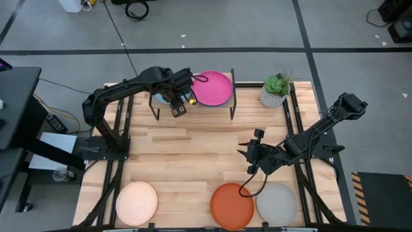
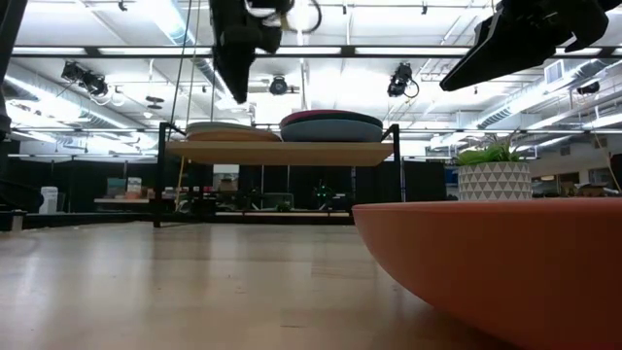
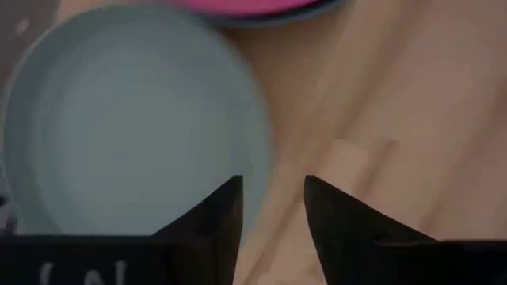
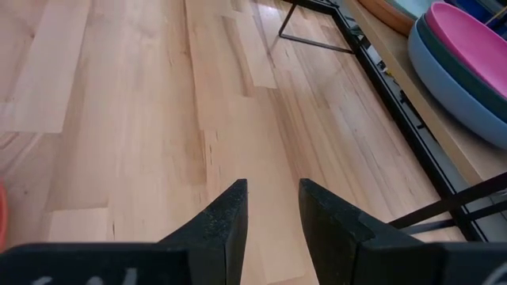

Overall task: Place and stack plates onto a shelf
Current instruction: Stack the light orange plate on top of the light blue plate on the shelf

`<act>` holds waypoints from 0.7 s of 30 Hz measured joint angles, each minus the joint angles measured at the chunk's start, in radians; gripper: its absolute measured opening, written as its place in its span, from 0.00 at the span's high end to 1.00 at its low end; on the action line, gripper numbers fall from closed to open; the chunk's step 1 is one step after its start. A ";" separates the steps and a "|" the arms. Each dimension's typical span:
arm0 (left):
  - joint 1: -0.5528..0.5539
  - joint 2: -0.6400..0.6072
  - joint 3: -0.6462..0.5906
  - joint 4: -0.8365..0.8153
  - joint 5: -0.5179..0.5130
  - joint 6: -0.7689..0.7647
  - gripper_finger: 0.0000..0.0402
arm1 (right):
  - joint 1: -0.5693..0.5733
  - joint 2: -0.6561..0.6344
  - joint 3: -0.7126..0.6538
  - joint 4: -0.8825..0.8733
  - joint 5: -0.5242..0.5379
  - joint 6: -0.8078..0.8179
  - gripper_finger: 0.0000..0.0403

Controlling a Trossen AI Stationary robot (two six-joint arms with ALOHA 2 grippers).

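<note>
The shelf [image 1: 193,103] stands at the table's far edge and carries two stacks. The left stack is topped by a light teal plate [image 3: 135,119]; the right stack is topped by a pink plate [image 1: 212,88] lying on darker plates [image 4: 463,87]. My left gripper [image 3: 273,214] hovers open above the shelf's front edge, beside the light teal plate's rim, touching nothing. My right gripper [image 4: 273,218] is open above bare tabletop at mid-right, facing the shelf. A cream plate [image 1: 136,203], an orange plate [image 1: 232,205] and a grey plate [image 1: 277,202] lie flat along the near edge.
A potted plant [image 1: 275,90] stands on the table right of the shelf. The shelf's black legs [image 4: 372,59] reach down to the tabletop. Bare wood [image 1: 187,154] lies between the shelf and the near row of plates. In the low view the orange plate [image 2: 505,253] fills the foreground.
</note>
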State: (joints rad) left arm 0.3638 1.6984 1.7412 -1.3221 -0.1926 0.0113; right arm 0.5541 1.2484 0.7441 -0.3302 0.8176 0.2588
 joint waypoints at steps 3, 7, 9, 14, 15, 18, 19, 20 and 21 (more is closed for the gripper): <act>-0.069 -0.013 0.005 -0.008 0.087 -0.032 0.63 | 0.000 0.000 0.000 -0.001 0.000 0.000 0.70; -0.225 -0.013 -0.022 -0.017 0.128 -0.177 0.64 | 0.000 0.000 0.000 -0.005 0.000 0.001 0.70; -0.319 -0.012 -0.063 -0.015 0.126 -0.246 0.64 | 0.000 0.000 0.000 -0.007 0.000 0.001 0.70; -0.554 -0.012 -0.195 -0.005 0.119 -0.494 0.64 | 0.000 0.000 0.000 -0.007 0.000 0.000 0.70; -0.597 -0.012 -0.223 0.010 0.119 -0.568 0.64 | 0.000 0.000 0.000 -0.007 0.000 0.000 0.70; -0.721 -0.012 -0.308 0.091 0.139 -0.813 0.64 | 0.000 0.003 0.000 0.008 0.000 0.000 0.70; -0.760 -0.012 -0.332 0.127 0.155 -0.901 0.64 | 0.000 0.005 0.000 0.009 0.000 -0.002 0.70; -0.797 -0.012 -0.352 0.165 0.164 -0.982 0.64 | 0.000 0.009 0.000 0.016 0.000 -0.009 0.70; -0.835 -0.012 -0.371 0.210 0.169 -1.068 0.64 | 0.000 0.010 0.000 0.022 0.000 -0.021 0.70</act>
State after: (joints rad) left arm -0.4710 1.6867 1.3702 -1.1124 -0.0233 -1.0570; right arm 0.5545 1.2587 0.7441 -0.3085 0.8177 0.2381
